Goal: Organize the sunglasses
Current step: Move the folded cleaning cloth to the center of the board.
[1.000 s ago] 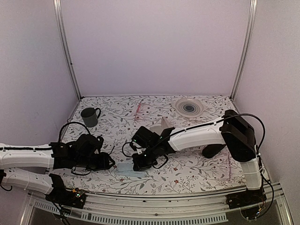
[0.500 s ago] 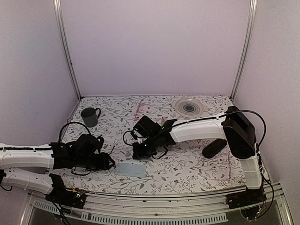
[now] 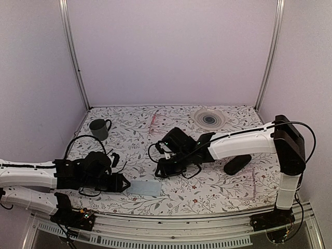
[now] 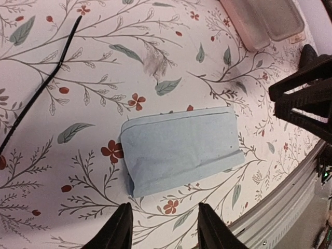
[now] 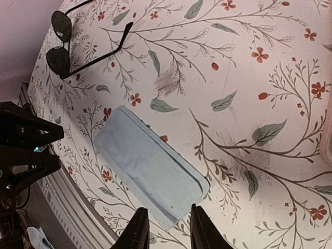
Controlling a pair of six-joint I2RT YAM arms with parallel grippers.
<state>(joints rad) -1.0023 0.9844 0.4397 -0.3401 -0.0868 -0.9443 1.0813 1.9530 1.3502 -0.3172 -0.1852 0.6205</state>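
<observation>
Black wire-framed sunglasses with round dark lenses [image 5: 58, 58] are lying on the floral-patterned tablecloth [image 5: 249, 104], one slim temple arm stretching outward, with neither arm touching them; the right gripper [image 5: 168, 228] is hovering with its fingers spread over a flat pale blue folded cloth [image 5: 150, 174] near the glasses; the left gripper [image 4: 165, 228] is facing that same cloth from the opposite side, fingers likewise parted and gripping nothing.

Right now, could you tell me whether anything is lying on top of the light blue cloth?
Nothing is: the light blue cloth has a bare top in both wrist views and lies flat on the floral tablecloth. Whatever is inside or beneath it is hidden.
</observation>
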